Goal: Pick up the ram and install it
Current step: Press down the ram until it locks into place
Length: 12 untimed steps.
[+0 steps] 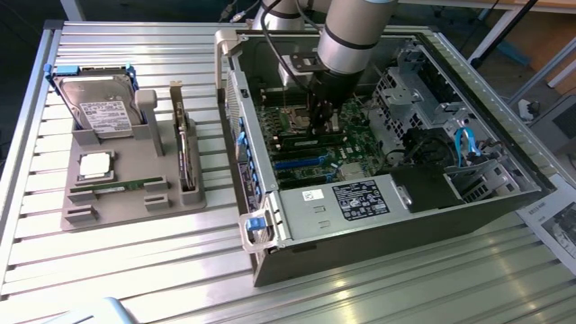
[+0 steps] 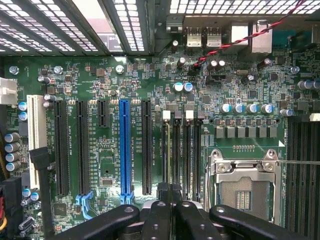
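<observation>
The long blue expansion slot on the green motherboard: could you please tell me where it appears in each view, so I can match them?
Exterior view: the long blue expansion slot lies on the green motherboard, inside the open case.
Wrist view: the slot runs between black slots on either side.
Shared landmark: the silver processor socket.

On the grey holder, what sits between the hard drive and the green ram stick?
The square silver processor chip lies between the hard drive and the ram stick, as the exterior view shows.
</observation>
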Tool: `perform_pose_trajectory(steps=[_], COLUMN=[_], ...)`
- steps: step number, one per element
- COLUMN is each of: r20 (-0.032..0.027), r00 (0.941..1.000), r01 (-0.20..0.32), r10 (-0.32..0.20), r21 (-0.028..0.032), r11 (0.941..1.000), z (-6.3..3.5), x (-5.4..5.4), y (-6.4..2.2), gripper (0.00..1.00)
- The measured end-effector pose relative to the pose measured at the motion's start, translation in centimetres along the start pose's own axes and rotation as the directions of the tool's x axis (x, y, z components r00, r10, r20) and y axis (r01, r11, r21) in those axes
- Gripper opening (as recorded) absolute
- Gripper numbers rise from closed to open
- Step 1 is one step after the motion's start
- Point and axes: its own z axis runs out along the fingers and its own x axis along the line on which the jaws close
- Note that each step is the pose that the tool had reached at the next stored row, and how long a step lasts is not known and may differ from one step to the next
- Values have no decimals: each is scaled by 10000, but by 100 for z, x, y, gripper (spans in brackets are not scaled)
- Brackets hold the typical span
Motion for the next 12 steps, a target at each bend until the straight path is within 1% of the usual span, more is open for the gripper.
perform_pose_trajectory(steps=[12], r20=[0], r00=[10000], r01=[0], r10=[0], r21=[13], r11=[10000], z=[45], x=[1], y=[0], gripper=[10])
